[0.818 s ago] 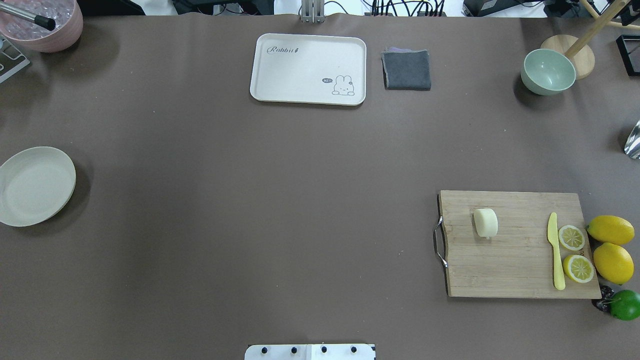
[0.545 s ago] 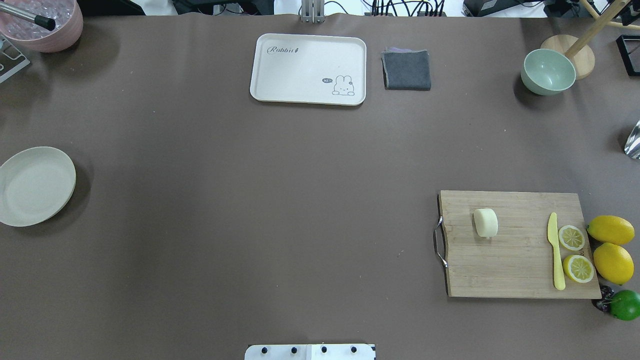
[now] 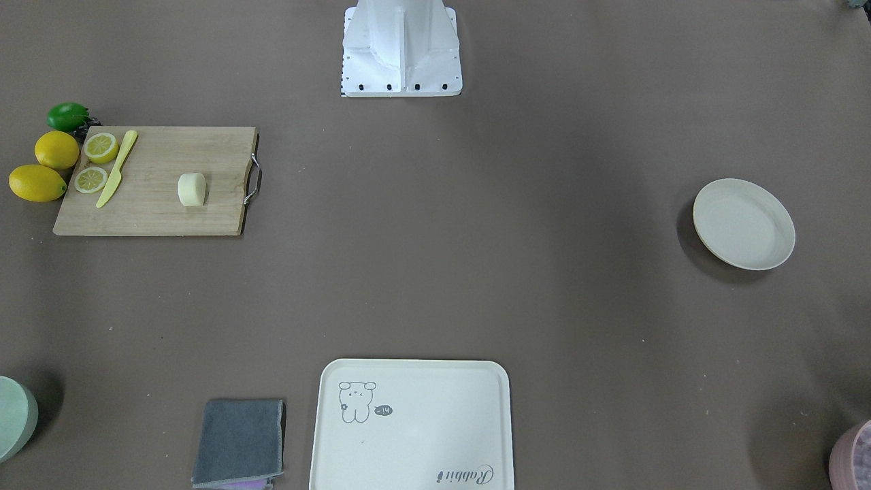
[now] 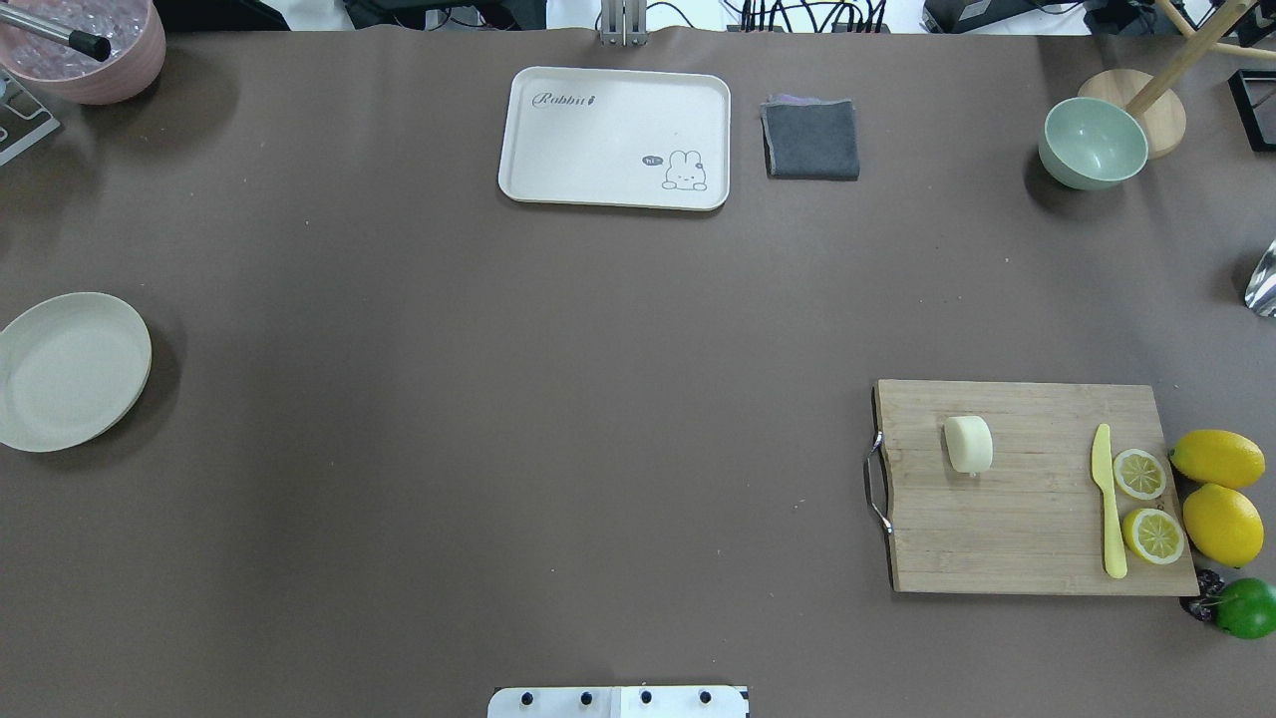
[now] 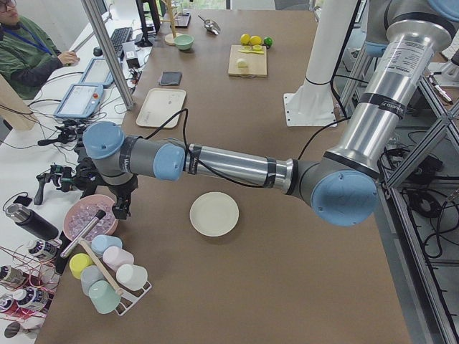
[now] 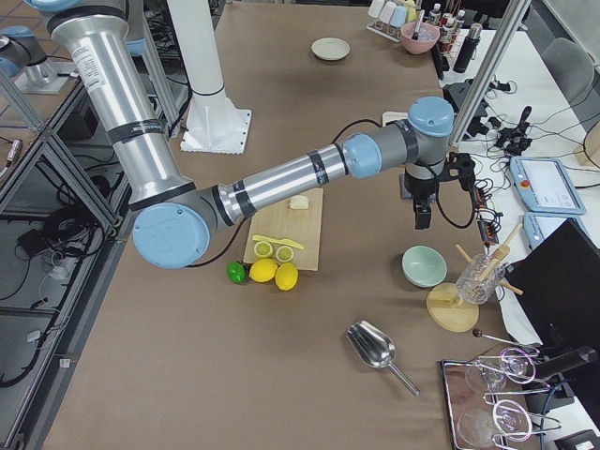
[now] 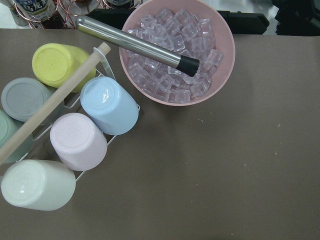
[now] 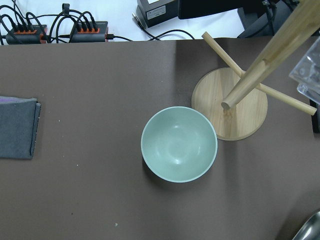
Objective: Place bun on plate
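The bun [image 4: 968, 444] sits on the cutting board [image 4: 1007, 543], nearer the right hand [image 6: 424, 216] than the left hand [image 5: 122, 206]. The plate [image 4: 70, 371] lies by the left hand, so this is probably a 2-arm job. Both hands are open.

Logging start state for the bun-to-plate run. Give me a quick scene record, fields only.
bun: on the cutting board, toward its handle end, nothing gripping it
plate: empty, across the table on the robot's left side
left claw: over the pink ice bowl; open
right claw: over the green bowl; open
task status: not started
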Robot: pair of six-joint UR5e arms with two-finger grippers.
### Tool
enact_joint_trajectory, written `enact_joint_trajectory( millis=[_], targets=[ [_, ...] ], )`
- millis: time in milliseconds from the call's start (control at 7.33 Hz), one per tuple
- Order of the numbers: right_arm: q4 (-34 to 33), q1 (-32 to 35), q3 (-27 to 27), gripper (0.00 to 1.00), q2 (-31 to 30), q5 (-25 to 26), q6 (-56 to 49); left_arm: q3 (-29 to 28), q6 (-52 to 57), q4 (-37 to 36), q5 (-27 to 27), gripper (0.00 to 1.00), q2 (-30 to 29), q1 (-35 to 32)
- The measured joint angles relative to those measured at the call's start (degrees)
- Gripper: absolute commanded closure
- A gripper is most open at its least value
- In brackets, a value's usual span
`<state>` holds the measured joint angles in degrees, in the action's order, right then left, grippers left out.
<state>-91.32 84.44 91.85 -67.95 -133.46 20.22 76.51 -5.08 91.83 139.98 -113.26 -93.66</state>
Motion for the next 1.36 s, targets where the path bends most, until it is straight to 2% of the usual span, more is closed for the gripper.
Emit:
enact_joint_trajectory(
  millis=[1364],
  targets=[
    [0.0, -0.4, 0.08, 0.0, 0.77, -0.17, 0.06, 1.59, -2.13, 0.86, -0.48, 0.02, 1.1, 1.11]
  ],
)
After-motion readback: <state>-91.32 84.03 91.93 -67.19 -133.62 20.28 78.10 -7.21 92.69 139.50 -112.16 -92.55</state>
